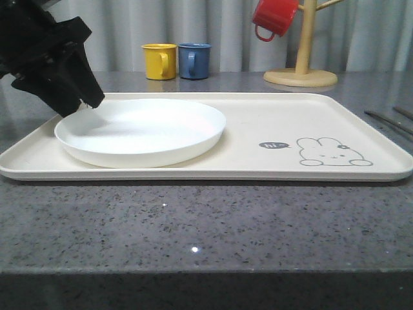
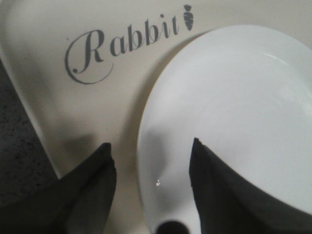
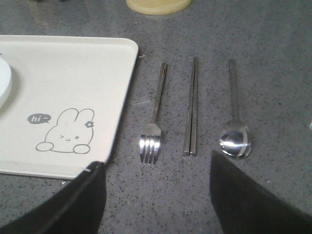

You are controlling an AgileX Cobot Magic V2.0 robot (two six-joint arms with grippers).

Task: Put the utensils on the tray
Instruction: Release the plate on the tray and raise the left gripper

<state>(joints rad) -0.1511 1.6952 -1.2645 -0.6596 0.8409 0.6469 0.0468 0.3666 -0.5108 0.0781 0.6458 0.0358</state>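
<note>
Lying ahead of right tool [image 3: 153, 195]: fork [image 3: 151, 141], chopsticks [image 3: 192, 107], spoon [image 3: 235, 139]

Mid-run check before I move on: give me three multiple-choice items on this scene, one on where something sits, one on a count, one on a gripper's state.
1. Where does the white plate sit?
A. On the tray
B. On the bare counter
C. On the mug stand

2. How many utensils lie on the counter beside the tray?
A. One
B. Two
C. Three

3. What state is the left gripper in?
A. Shut on the plate
B. Open, jaws astride the plate's rim
C. Shut on a spoon

Answers: 1 A, the plate rests inside the tray's rim. 2 C, fork, chopsticks and spoon lie side by side. 3 B, one jaw is over the plate, the other outside it.
</note>
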